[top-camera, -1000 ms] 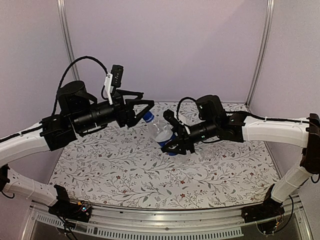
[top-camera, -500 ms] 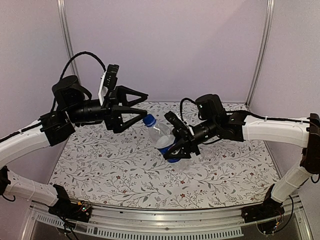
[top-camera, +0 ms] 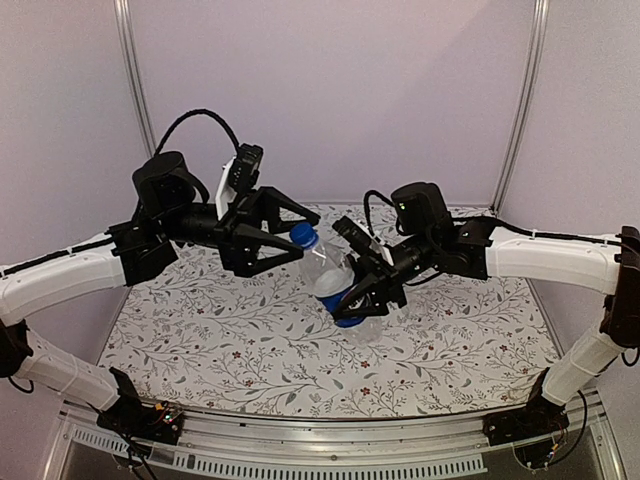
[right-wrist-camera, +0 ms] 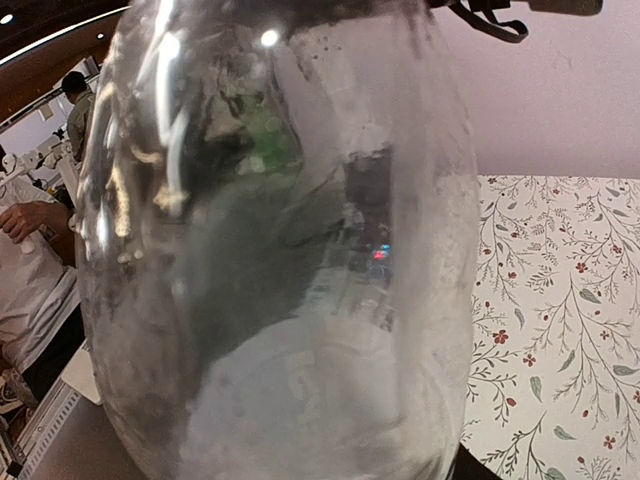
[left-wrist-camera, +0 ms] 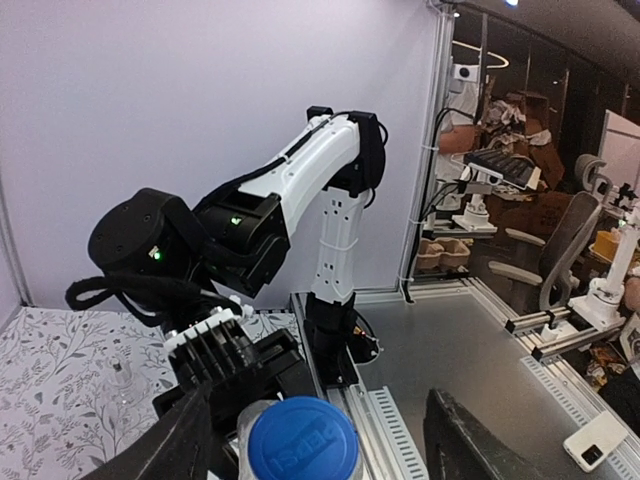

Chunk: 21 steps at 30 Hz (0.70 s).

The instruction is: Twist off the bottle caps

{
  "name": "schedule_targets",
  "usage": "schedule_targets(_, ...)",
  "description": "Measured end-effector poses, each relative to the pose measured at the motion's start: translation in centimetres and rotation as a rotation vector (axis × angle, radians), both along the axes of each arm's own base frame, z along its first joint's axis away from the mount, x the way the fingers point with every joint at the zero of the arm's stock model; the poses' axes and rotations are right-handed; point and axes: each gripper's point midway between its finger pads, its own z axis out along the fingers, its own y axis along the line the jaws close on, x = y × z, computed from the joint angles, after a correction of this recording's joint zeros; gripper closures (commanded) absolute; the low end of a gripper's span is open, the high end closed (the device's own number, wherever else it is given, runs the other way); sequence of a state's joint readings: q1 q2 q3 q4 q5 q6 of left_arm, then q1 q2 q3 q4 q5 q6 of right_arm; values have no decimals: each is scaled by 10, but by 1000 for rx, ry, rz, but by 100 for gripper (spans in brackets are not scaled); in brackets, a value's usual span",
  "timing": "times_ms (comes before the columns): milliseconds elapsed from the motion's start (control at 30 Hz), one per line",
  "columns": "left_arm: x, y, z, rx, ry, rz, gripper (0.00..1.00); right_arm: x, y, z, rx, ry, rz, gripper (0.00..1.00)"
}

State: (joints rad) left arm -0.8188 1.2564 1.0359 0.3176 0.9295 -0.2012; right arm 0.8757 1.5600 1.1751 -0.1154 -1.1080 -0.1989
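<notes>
The Pepsi bottle [top-camera: 335, 285] is held tilted above the cloth, its solid blue cap [top-camera: 303, 237] pointing up and left. My right gripper [top-camera: 352, 292] is shut on the bottle's labelled middle. In the right wrist view the clear bottle body [right-wrist-camera: 290, 270] fills the frame and hides the fingers. My left gripper [top-camera: 306, 240] is open, with one finger on each side of the blue cap. In the left wrist view the cap [left-wrist-camera: 303, 442] sits between the two dark fingers [left-wrist-camera: 462, 440], nearer the left one, with a gap to the right one. The pale cap is not in view.
The flowered cloth [top-camera: 220, 330] covers the table. A small pale upright object [left-wrist-camera: 120, 372], too small to identify, stands on the cloth far behind. The right arm's base [left-wrist-camera: 335, 340] and the metal rail [top-camera: 330, 440] lie along the near edge. Frame posts stand at the back corners.
My left gripper drew back and turned half a second ago. It has now come forward so that its open fingers straddle the blue cap. The right gripper has hardly moved with the bottle.
</notes>
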Motion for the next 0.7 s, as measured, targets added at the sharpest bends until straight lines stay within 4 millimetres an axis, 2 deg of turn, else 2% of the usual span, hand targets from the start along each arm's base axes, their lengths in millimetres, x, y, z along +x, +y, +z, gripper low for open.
schedule_targets(233, -3, 0, 7, -26, -11, -28, 42, -1, 0, -2, -2, 7, 7, 51)
schedule_targets(467, 0, -3, 4, -22, 2, -30, 45, 0, 1, -3, -5, 10, 8, 51)
schedule_targets(700, 1, -3, 3, -23, 11, -28, 57, 0, 1, -3, -5, 10, 8, 51)
